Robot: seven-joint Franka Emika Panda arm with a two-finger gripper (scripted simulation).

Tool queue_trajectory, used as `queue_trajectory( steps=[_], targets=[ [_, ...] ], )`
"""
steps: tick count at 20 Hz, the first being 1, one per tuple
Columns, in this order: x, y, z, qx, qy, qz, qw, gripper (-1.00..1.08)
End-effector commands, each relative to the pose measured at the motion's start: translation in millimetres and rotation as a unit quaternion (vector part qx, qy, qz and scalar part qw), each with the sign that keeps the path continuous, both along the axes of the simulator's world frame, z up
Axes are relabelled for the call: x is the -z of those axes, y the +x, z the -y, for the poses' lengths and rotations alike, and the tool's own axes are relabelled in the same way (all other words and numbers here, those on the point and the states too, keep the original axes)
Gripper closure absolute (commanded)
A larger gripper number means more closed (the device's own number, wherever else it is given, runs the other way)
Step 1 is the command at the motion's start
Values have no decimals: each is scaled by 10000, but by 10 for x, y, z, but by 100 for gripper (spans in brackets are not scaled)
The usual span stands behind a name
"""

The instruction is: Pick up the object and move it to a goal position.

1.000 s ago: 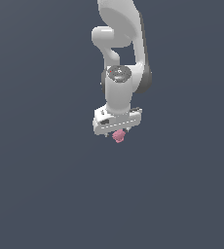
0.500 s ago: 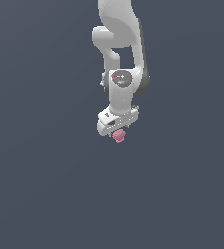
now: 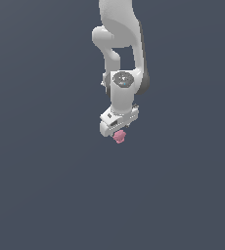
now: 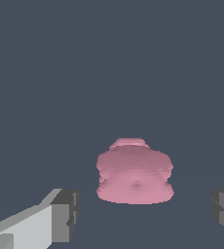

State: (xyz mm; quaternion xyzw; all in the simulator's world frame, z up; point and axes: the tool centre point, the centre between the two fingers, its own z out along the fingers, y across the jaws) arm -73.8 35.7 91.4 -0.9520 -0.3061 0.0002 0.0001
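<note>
The object, a small pink lumpy ridged item, lies on the dark grey floor right under the white hand of my arm in the exterior view. My gripper points straight down over it. In the wrist view the object sits between my two fingers, with a clear gap on each side. The gripper is open and touches nothing. The object is much narrower than the opening.
The flat dark grey floor fills both views. The white arm rises from the hand to the exterior view's top edge. No goal marker shows.
The hand has turned about its vertical axis and now sits askew in the exterior view. It stays over the pink object, which has not moved.
</note>
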Motion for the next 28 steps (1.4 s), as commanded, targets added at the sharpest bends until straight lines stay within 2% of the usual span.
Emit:
queue_trajectory(
  steps=[1, 18, 19, 28],
  targets=[
    [2, 1, 0, 0, 0, 1, 10000, -92],
    [504, -9, -1, -26, 0, 2, 10000, -92],
    [504, -9, -1, -26, 0, 2, 10000, 108],
    [504, -9, -1, -26, 0, 2, 10000, 108]
  ],
)
